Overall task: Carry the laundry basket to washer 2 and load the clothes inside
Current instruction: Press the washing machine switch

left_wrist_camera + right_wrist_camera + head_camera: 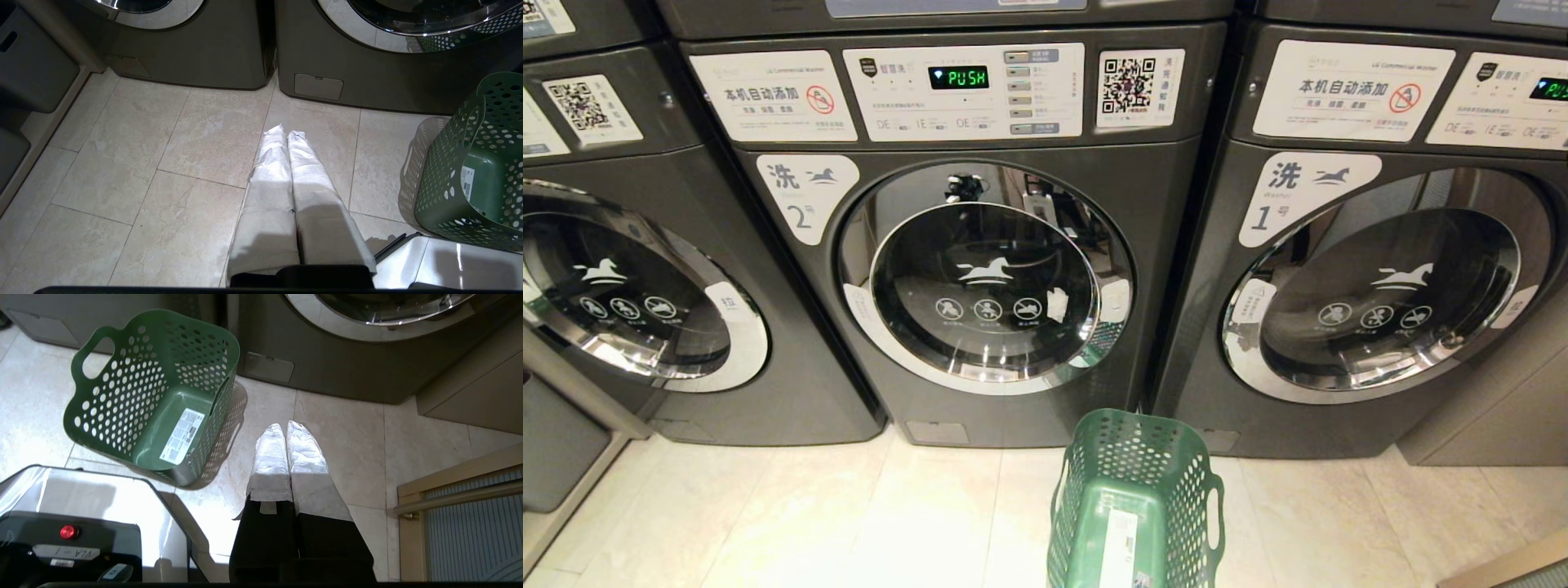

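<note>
- Head view: the dark green perforated plastic laundry basket stands empty on the pale tiled floor, before the seam between the dark grey front-load washer 2 and its twin marked 1. Washer 2's door is shut; no clothes show.
- Left wrist view: the left gripper, white-wrapped fingers pressed together and holding nothing, hangs over bare tiles, with the basket off towards the robot's right.
- Right wrist view: the right gripper, likewise closed and empty, hangs beside the basket, which lies towards the robot's left. I'd judge the right arm nearer.
</note>
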Robot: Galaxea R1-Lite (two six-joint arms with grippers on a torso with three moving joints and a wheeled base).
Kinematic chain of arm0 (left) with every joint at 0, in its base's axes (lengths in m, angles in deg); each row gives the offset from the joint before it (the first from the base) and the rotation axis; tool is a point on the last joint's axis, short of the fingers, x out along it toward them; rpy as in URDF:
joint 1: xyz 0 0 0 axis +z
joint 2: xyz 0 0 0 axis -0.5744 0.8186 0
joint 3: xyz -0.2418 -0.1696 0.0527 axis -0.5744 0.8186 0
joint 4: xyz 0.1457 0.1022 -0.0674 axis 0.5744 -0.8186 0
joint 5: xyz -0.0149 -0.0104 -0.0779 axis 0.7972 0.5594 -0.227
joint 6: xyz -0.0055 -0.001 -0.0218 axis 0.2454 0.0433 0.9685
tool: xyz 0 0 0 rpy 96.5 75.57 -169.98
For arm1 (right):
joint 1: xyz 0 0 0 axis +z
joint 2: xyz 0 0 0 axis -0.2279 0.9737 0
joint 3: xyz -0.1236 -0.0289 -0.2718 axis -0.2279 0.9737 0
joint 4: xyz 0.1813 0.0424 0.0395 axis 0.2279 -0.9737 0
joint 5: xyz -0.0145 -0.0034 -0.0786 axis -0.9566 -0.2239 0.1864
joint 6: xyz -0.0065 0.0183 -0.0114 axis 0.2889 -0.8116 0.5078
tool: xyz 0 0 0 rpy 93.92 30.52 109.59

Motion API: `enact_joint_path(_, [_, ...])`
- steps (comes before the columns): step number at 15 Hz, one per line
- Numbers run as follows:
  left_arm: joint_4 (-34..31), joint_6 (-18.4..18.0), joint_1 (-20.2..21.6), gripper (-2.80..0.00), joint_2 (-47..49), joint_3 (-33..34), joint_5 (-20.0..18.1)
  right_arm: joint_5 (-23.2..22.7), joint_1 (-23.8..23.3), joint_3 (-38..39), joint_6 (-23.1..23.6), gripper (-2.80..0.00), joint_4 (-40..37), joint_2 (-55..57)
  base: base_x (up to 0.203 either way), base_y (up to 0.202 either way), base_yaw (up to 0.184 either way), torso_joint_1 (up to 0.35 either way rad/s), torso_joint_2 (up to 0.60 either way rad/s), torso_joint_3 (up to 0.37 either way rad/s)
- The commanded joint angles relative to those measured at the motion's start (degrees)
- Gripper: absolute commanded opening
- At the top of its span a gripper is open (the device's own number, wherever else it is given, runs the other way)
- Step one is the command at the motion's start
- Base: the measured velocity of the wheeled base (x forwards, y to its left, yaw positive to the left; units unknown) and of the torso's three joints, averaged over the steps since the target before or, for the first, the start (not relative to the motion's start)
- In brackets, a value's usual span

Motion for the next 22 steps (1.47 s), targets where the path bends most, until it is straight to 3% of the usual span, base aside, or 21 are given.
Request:
enact_joint_path(1, [0.07,-0.06,-0.01,-2.8,0.12,0.03,-0.17,-0.05,-0.14,0.03,0.27,-2.8,0.0,-3.8,0.0,0.0,0.0,0.0,0.0,0.0])
enact_joint_path(3, [-0.04,-0.11,-0.51,-2.8,-3.32,0.02,-1.59,-0.17,0.07,0.0,0.46,-2.8,-0.02,-9.48,0.0,0.0,0.0,0.0,0.0,0.0])
enact_joint_path(5, [0.29,-1.13,-0.96,-2.8,-10.38,1.22,-7.58,-0.12,0.32,0.11,0.16,-2.8,0.24,-11.92,0.0,0.0,0.0,0.0,0.0,0.0])
enact_joint_path(7, [4.09,-3.87,-1.28,-2.8,-11.29,3.96,-12.39,-0.56,0.34,0.04,0.24,-2.8,0.17,-11.89,0.0,0.0,0.0,0.0,0.0,0.0])
enact_joint_path(11, [4.36,1.8,-1.33,-2.8,-11.2,4.07,-10.78,-0.73,0.34,-0.05,0.25,-2.8,-0.09,-11.89,0.0,0.0,0.0,0.0,0.0,0.0])
enact_joint_path(22, [4.28,2.13,-1.33,-2.8,-11.2,4.07,-10.78,-0.31,0.34,-0.05,0.06,-2.8,-0.09,-11.89,0.0,0.0,0.0,0.0,0.0,0.0])
